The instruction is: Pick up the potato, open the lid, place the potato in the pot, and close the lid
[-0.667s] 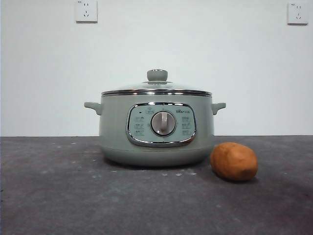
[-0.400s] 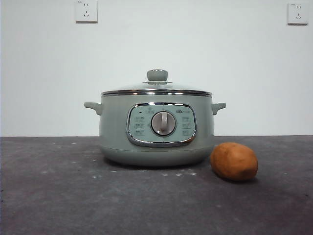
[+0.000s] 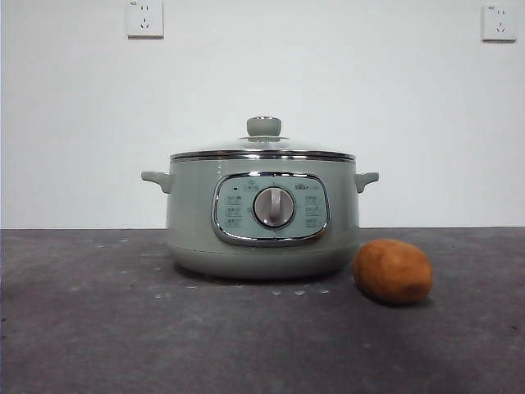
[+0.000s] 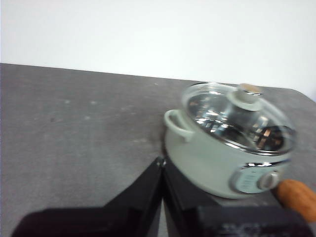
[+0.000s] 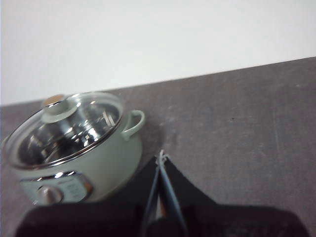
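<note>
Potato (image 3: pixel 392 270) lies on surface (image 3: pixel 98 328), lower right of front frame, just beside pot (image 3: pixel 262 217). Lid (image 3: pixel 263 148) seated. Left pincer (image 4: pixel 162 165) and right pincer (image 5: pixel 161 159) both clenched, empty, clear of things. You risk: round potato rolling if nudged by unopened tips; clipping pot handle on approach.

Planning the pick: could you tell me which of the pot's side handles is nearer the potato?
The right handle of the pot; the potato lies on that side, away from the other handle.
</note>
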